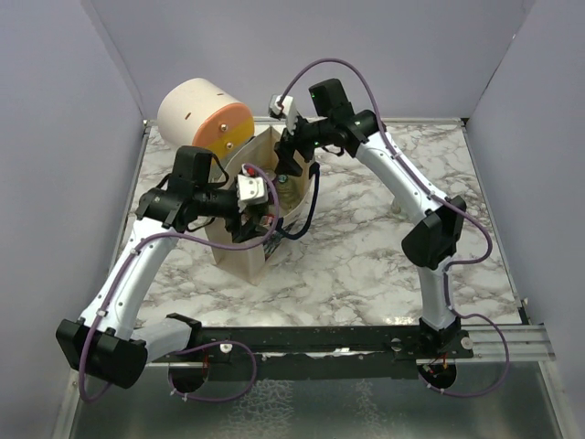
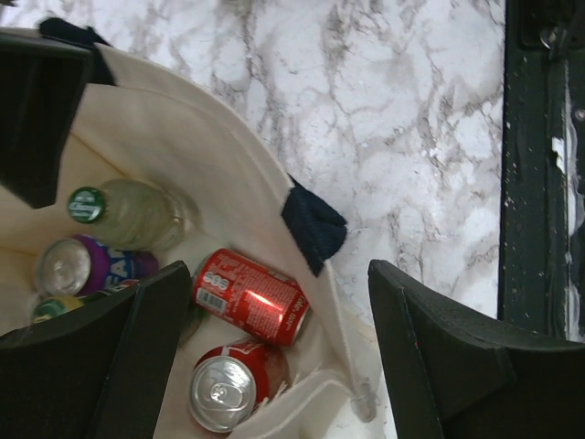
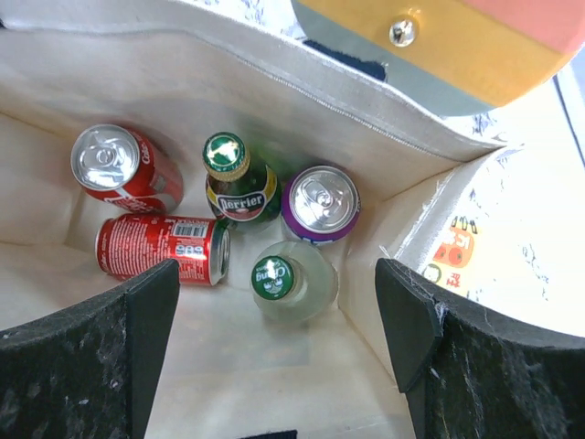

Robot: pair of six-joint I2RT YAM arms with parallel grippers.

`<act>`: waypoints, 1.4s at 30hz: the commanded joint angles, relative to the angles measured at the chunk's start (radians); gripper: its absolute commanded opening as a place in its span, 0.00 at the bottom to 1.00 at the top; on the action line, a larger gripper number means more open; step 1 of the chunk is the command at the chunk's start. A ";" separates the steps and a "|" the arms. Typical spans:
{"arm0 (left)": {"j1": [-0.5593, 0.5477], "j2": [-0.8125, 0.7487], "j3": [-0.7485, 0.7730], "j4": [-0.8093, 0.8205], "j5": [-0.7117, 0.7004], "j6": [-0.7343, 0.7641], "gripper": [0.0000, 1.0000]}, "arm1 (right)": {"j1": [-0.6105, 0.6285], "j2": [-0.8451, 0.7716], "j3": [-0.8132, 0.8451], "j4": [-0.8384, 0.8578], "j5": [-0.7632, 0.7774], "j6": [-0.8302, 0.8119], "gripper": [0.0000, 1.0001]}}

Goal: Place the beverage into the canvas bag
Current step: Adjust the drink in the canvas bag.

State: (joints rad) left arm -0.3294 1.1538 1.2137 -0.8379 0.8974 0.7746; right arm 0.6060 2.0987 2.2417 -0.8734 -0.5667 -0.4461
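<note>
The beige canvas bag (image 1: 245, 254) stands open on the marble table, with both grippers over its mouth. Inside the canvas bag (image 3: 274, 82) are several drinks: a red can lying on its side (image 3: 164, 249), an upright red can (image 3: 123, 169), a green Perrier bottle (image 3: 239, 187), a purple can (image 3: 320, 203) and a clear green-capped bottle (image 3: 291, 279). My left gripper (image 2: 279, 274) is open and empty, one finger inside the bag's rim (image 2: 361, 366) and one outside. The lying red can (image 2: 251, 294) is below it. My right gripper (image 3: 277, 274) is open and empty above the clear bottle.
A cream-and-orange drum (image 1: 206, 119) lies against the bag's far left side, and its orange end (image 3: 457, 46) shows just beyond the bag's wall. A navy strap handle (image 2: 313, 224) hangs over the rim. The black mounting rail (image 1: 347, 340) runs along the near edge.
</note>
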 commanded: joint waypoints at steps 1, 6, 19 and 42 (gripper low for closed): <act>0.040 0.004 0.063 0.098 0.045 -0.139 0.81 | -0.016 -0.062 0.040 0.073 -0.050 0.061 0.87; 0.081 0.016 0.099 0.182 0.017 -0.260 0.81 | -0.018 -0.089 0.014 0.082 -0.048 0.081 0.87; 0.099 0.014 0.093 0.194 -0.068 -0.235 0.79 | 0.035 -0.051 -0.026 -0.006 0.063 -0.124 0.72; 0.093 0.047 0.105 0.071 0.049 -0.157 0.79 | 0.085 0.131 0.035 -0.068 0.266 -0.203 0.57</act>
State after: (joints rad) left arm -0.2310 1.1904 1.3041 -0.7303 0.8940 0.5869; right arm 0.6865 2.2147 2.2475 -0.9333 -0.3664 -0.6415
